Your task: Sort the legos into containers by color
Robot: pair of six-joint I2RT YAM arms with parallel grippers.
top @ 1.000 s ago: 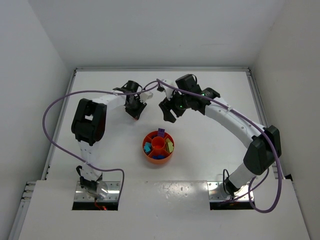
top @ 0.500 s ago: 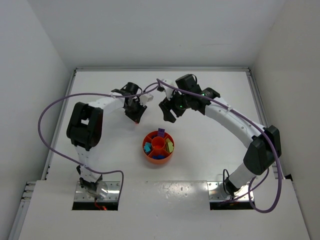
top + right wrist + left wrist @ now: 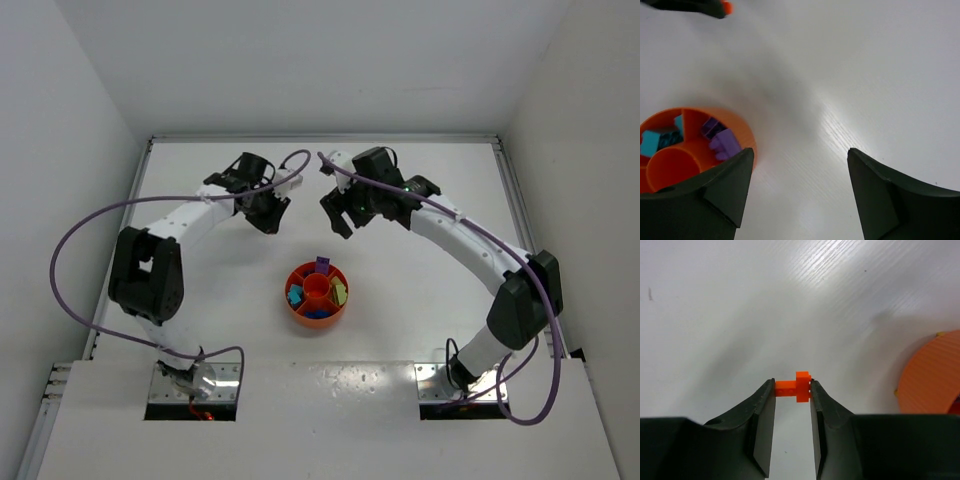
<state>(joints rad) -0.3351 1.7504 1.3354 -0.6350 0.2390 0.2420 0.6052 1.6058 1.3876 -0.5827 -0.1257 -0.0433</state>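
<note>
Now the left gripper (image 3: 792, 390) pinches the orange brick (image 3: 795, 386) only at its tips, well apart from the tray (image 3: 296, 316) — a jerk could drop it — while the right gripper (image 3: 800, 152) waits with fingers apart.

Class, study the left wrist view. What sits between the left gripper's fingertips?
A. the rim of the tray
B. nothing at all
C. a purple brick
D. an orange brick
D: in the left wrist view the left gripper is shut on a small orange brick, pinched between its two fingertips, while the orange tray lies apart at the right edge.
</note>
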